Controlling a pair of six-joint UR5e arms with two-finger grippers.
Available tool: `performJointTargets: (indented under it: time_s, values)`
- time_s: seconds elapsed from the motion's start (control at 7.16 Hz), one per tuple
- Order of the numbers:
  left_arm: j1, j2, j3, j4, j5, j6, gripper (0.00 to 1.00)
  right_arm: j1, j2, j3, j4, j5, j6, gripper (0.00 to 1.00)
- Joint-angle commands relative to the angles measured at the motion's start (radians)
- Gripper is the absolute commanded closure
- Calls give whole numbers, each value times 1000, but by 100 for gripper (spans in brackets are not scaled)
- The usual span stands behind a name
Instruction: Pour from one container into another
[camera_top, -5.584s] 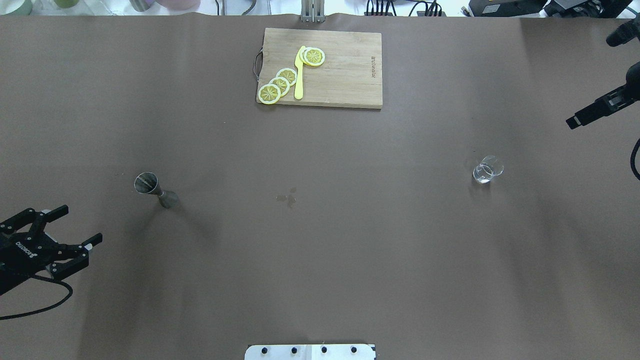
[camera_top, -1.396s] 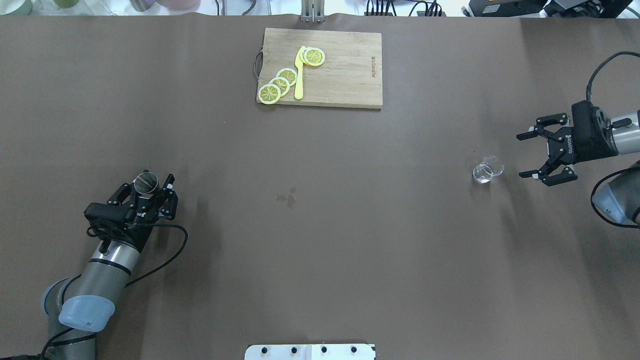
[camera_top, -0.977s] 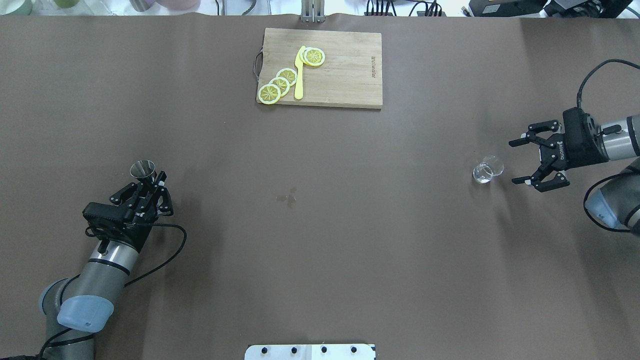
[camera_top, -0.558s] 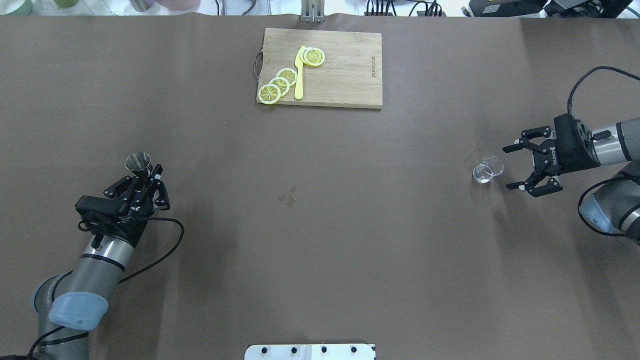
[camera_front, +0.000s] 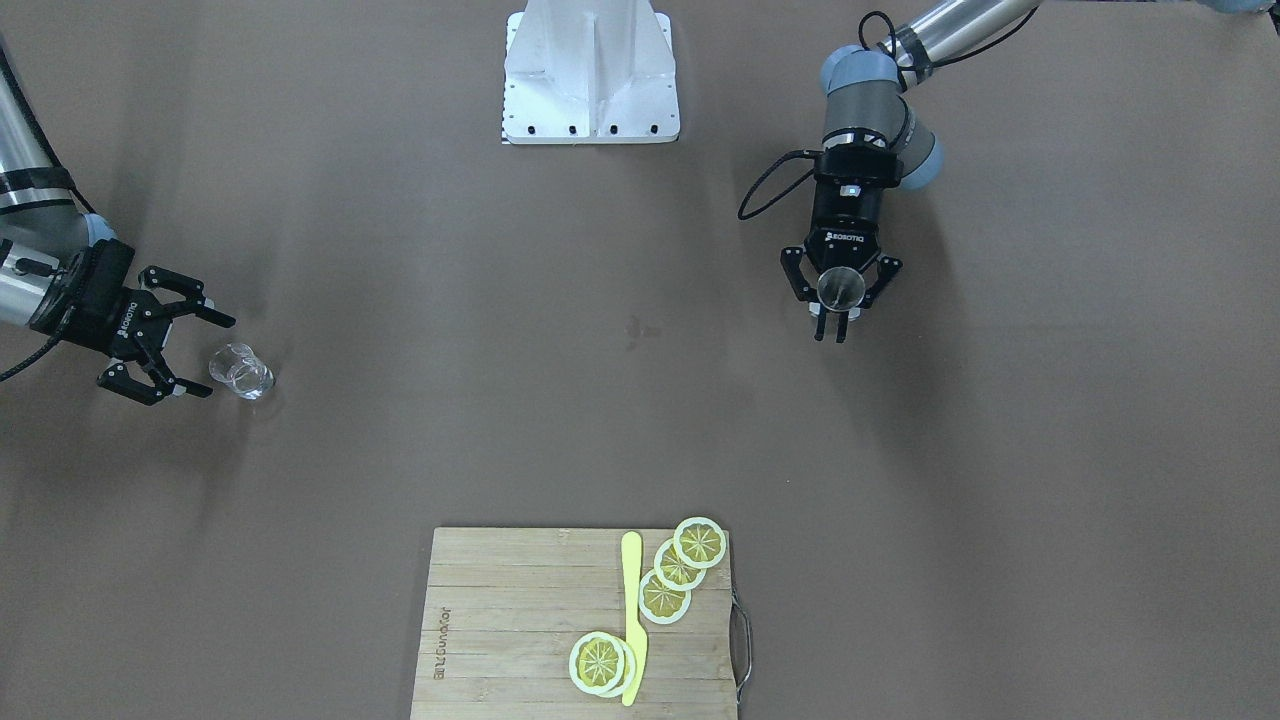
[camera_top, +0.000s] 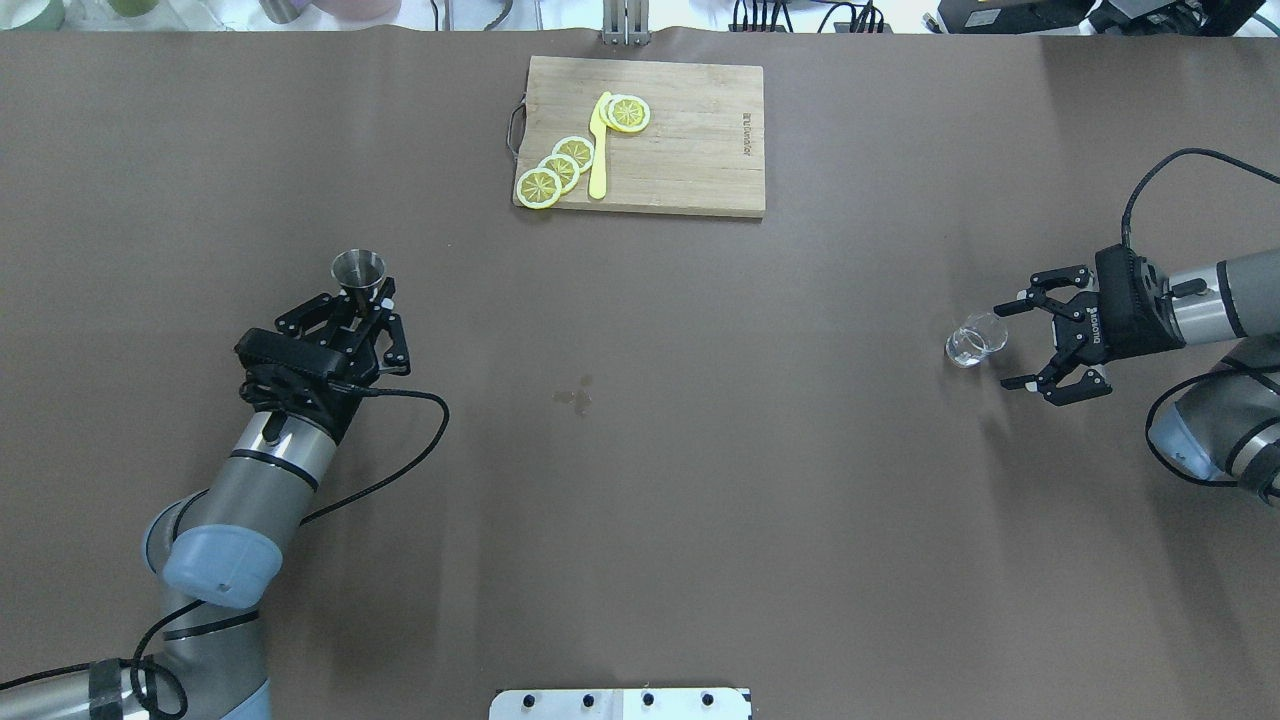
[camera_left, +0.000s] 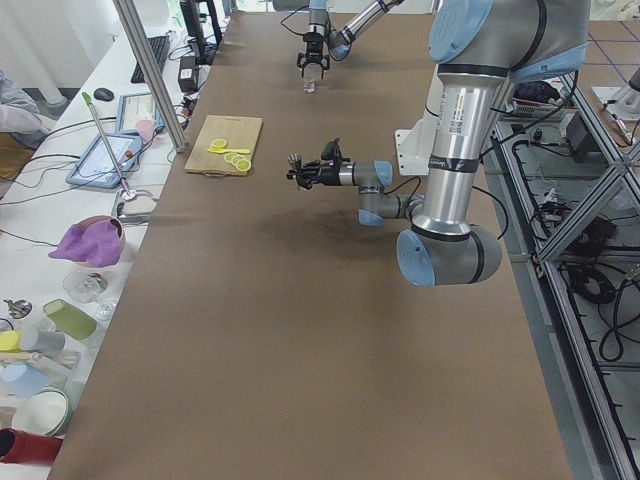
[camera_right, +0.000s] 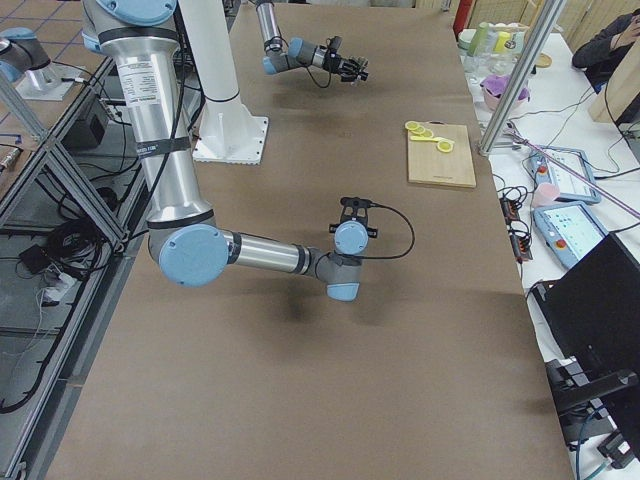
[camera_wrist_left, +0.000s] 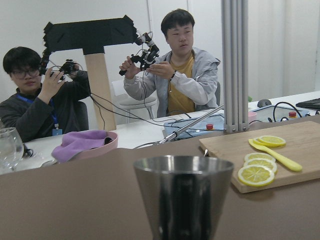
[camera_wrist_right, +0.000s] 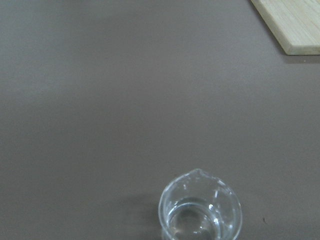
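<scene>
A steel jigger (camera_top: 358, 268) stands upright, off the table, in my left gripper (camera_top: 368, 300), which is shut on its narrow waist. Its open cup (camera_wrist_left: 182, 195) fills the lower middle of the left wrist view, and it shows from across the table as the jigger (camera_front: 840, 287) between the left gripper (camera_front: 832, 330) fingers. A small clear glass beaker (camera_top: 975, 338) with a little clear liquid stands at the table's right. My right gripper (camera_top: 1008, 345) is open just beside it, not touching. The beaker (camera_wrist_right: 200, 210) sits low in the right wrist view, spout facing away.
A wooden cutting board (camera_top: 680, 140) with several lemon slices (camera_top: 560, 168) and a yellow knife (camera_top: 598, 150) lies at the far middle. A small wet stain (camera_top: 575, 397) marks the table centre. Two people (camera_wrist_left: 175, 75) sit beyond the far edge.
My left gripper closed on the jigger, lifted it and carried it forward and to the right. My right gripper has crept closer to the beaker, still open.
</scene>
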Motion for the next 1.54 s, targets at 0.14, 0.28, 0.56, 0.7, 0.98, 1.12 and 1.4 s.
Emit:
performJointTargets:
  time_s: [0.14,0.28,0.56,0.7,0.98,1.12,1.4]
  values:
    - [-62,-138,57,63,-102,46,100,-20,2,-20,25,-40,0,3]
    - [-82,-147,57,63,-111,114,100,-20,23,-40,32,-41,0,3]
    - [-132,-162,57,53,-218,140,100,-20,47,-71,47,-52,0,3]
    - [-198,-200,57,92,-360,149,100,-20,51,-74,47,-53,0,4]
    - [-197,-250,63,164,-372,149,100,-20,55,-86,48,-57,0,5]
    - [-196,-247,52,169,-380,149,100,-20,61,-88,50,-61,0,5]
    - [-177,-253,9,166,-384,149,100,-20,75,-97,50,-67,2,5]
